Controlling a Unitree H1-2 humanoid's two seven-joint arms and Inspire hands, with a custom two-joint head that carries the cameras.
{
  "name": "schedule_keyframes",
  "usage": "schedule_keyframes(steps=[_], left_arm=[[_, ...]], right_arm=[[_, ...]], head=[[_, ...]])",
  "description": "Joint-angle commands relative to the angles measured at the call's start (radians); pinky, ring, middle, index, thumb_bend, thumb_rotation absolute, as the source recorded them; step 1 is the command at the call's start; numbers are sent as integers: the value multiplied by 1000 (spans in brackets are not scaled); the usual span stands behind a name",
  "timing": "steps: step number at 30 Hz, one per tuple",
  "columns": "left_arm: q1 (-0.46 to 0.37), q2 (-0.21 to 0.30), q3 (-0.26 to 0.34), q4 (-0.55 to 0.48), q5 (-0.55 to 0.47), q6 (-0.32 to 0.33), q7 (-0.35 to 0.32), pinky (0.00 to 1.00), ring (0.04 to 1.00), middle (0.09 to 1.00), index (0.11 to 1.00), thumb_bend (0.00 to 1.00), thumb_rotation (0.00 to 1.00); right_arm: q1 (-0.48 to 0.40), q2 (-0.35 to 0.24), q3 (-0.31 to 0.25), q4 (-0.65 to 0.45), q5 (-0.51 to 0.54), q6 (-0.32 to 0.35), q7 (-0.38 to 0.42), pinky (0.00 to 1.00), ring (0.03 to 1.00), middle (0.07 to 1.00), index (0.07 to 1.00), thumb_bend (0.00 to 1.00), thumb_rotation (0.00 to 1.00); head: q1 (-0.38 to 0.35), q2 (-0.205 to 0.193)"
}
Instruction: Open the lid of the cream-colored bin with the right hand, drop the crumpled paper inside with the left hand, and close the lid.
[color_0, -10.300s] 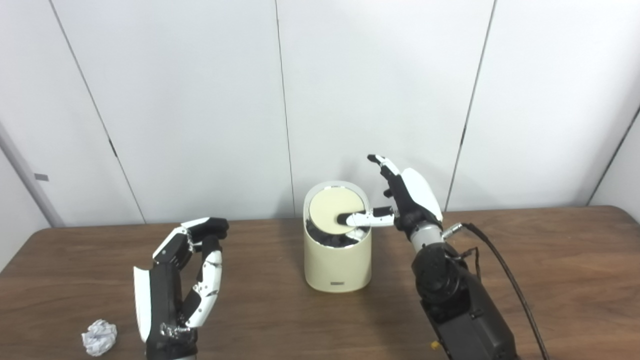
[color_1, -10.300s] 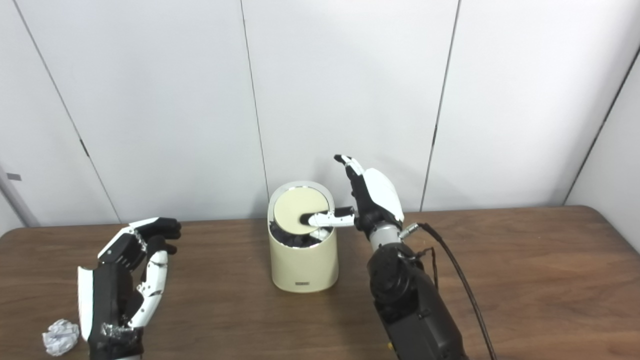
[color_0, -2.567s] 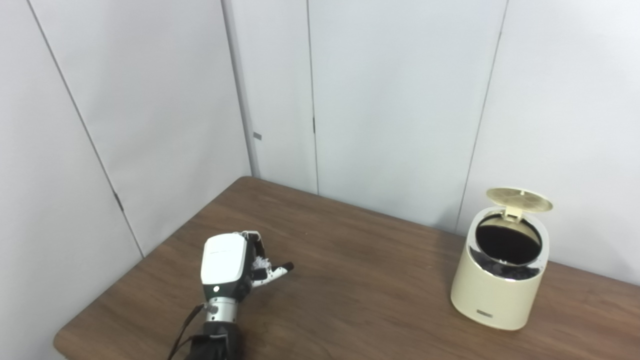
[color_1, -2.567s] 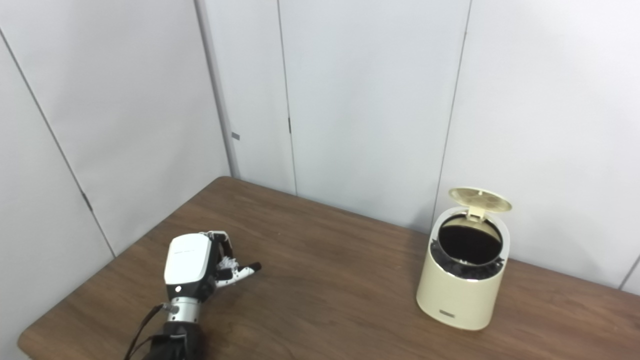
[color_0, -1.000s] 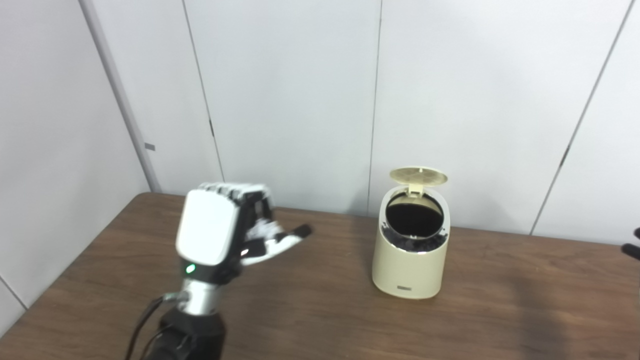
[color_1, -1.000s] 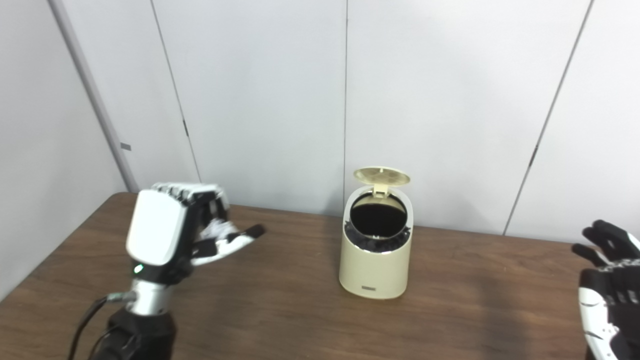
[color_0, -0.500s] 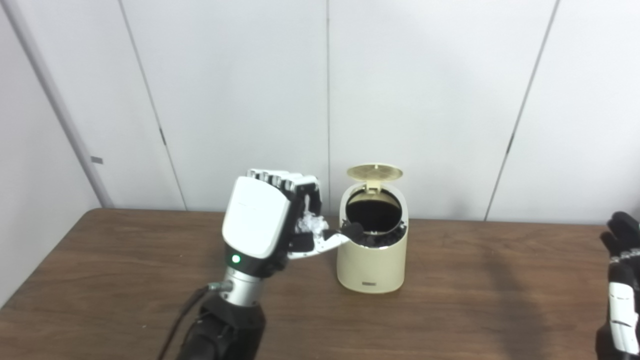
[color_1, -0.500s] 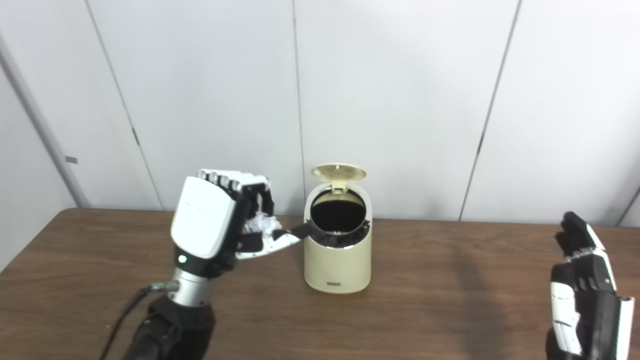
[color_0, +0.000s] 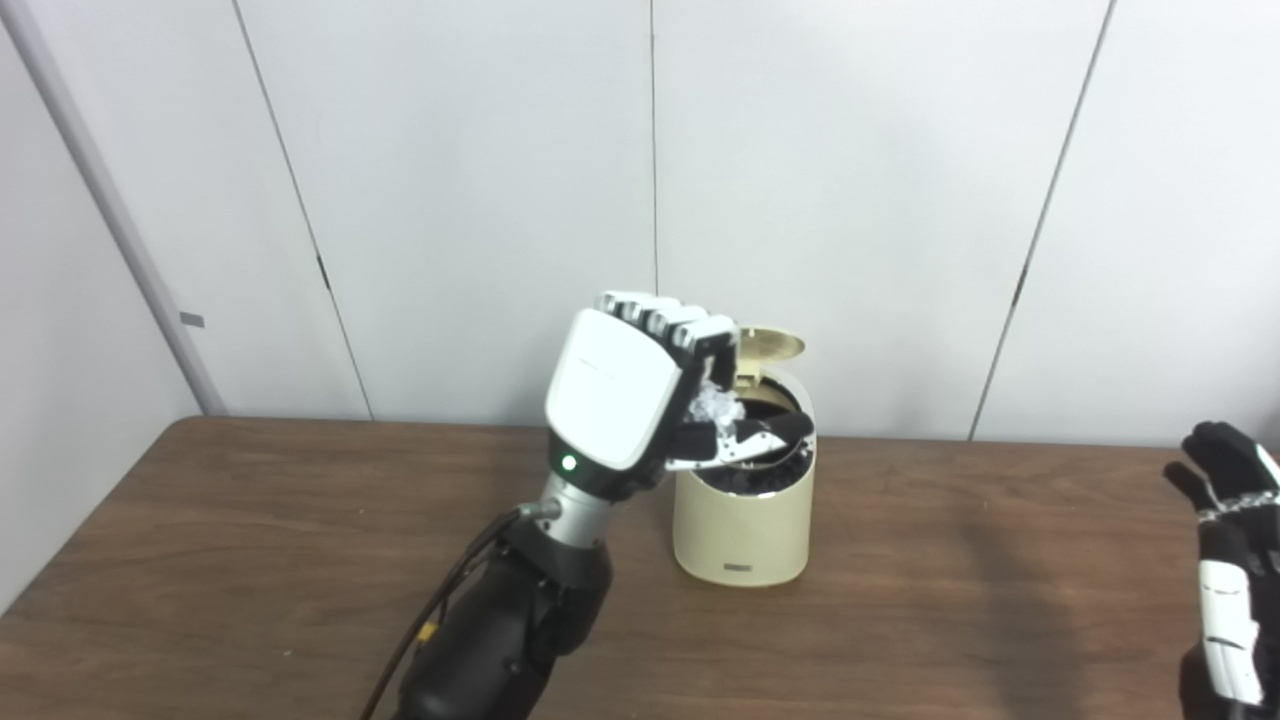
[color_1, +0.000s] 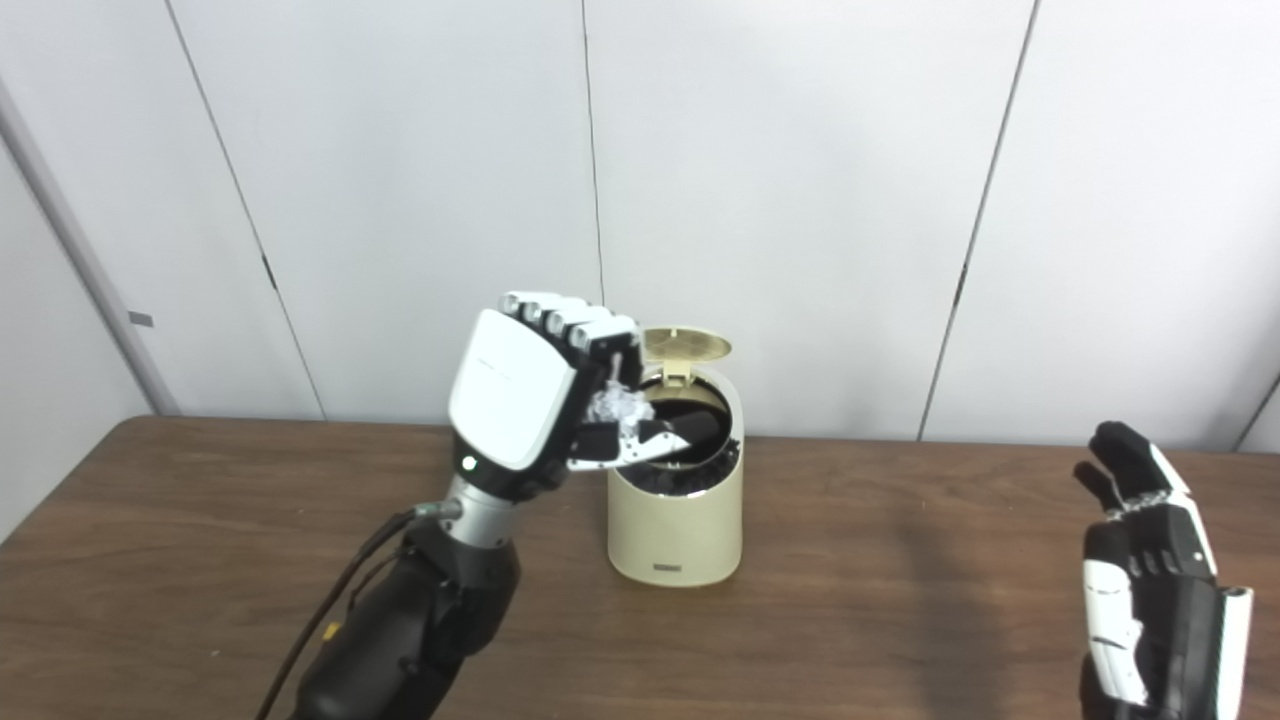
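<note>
Crumpled paper (color_1: 612, 404) sits clenched in the left hand (color_1: 540, 400), whose fingers curl around the white ball while the thumb reaches out over the mouth of the cream-colored bin (color_1: 675, 530). The paper itself hangs at the bin's left rim, raised above the opening and not quite centred over it. The lid (color_1: 684, 345) stands flipped up at the far side of the bin, so the opening step looks done; the dark liner inside is exposed. What remains, judging by this, is to carry the hand a little farther right over the hole, let go of the paper, pull back, and then shut the lid. The right hand (color_1: 1155, 600) waits near the right edge of the table (color_1: 900, 620), well apart from the bin, fingers spread and holding nothing. Little stands in the way: the wooden table shows nothing else on it, and a plain white panelled wall (color_1: 800, 200) is behind. The raised lid, just beyond the left hand's knuckles, is the one thing the hand could bump, and a release too far left could send the paper down outside the bin.
</note>
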Motion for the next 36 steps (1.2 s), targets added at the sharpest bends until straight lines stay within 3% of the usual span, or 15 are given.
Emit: schedule_keyframes(steps=[1, 7, 15, 31, 36], left_arm=[[-70, 2, -7, 26, 8, 2, 54, 65, 88, 136, 176, 596, 510], [-123, -3, -37, 140, -7, 14, 77, 65, 84, 128, 158, 613, 480], [-193, 2, -83, 301, -4, 21, 142, 66, 77, 122, 155, 581, 535], [-259, -7, -171, 497, -30, -3, 275, 54, 81, 128, 159, 581, 493], [-264, -8, -184, 516, -39, 0, 285, 66, 96, 146, 183, 608, 534]], right_arm=[[-11, 2, 3, -33, -14, -37, -4, 803, 854, 839, 787, 258, 656], [-4, 7, 10, -39, -33, -37, -16, 804, 850, 838, 788, 237, 648], [0, 19, 22, -38, -32, -37, -20, 820, 858, 839, 787, 242, 643], [24, 33, 42, -72, -61, -36, -45, 799, 831, 817, 762, 273, 669], [28, 44, 47, -88, -72, -34, -48, 787, 823, 813, 760, 269, 658]], head=[[-4, -1], [-11, 1], [-31, -5], [-63, -4], [-77, -4]])
